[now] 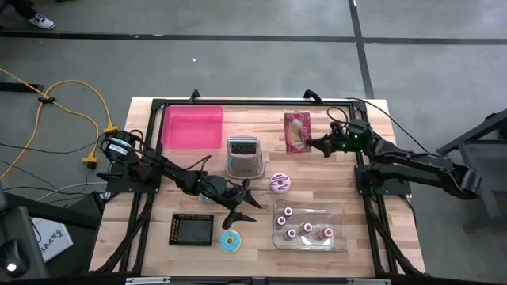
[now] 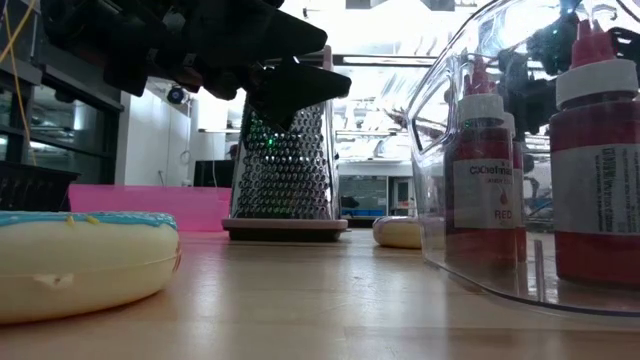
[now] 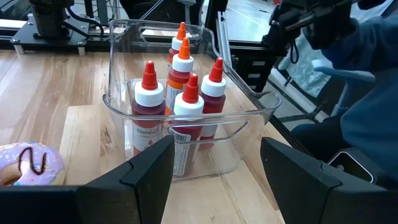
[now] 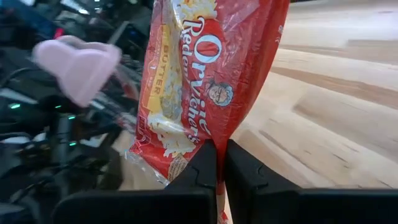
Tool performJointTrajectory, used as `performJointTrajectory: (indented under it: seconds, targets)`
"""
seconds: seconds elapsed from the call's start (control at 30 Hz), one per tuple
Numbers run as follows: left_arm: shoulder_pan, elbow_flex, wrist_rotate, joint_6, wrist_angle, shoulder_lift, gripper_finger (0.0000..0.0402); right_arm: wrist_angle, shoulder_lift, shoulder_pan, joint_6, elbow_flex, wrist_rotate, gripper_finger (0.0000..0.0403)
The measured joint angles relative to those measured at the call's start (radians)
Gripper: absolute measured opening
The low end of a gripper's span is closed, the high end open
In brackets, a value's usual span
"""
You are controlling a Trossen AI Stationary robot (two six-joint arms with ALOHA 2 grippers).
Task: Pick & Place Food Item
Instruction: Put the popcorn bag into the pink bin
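Closed right end effector (image 4: 221, 163) pinches red crinkled plastic popcorn bag (image 4: 205, 74) above wooden desk (image 1: 372, 245); left end effector (image 1: 242, 203), jaws spread, empty, hovers near clear plastic bottle bin (image 1: 310, 225).

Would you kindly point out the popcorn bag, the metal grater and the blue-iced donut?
popcorn bag (image 4: 205, 68): right wrist view, on the printed red front.
metal grater (image 2: 285, 165): low view, on its perforated face.
blue-iced donut (image 1: 230, 241): high view, on its iced ring.
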State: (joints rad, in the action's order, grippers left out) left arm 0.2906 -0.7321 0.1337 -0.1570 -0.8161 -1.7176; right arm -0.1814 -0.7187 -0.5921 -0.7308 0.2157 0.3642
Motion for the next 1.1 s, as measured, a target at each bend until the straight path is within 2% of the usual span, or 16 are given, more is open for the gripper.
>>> performJointTrajectory:
  seconds: [0.8, 1.1]
  targets:
    - [0.0, 0.0, -0.001, 0.0, 0.0, 0.0, 0.0233, -0.048, 0.033, 0.032, 0.079, 0.0, 0.013, 0.0004]
    - [0.0, 0.0, -0.038, 0.0, -0.026, 0.0, 0.0233, -0.093, 0.033, 0.032, 0.101, 0.0, 0.009, 0.0004]
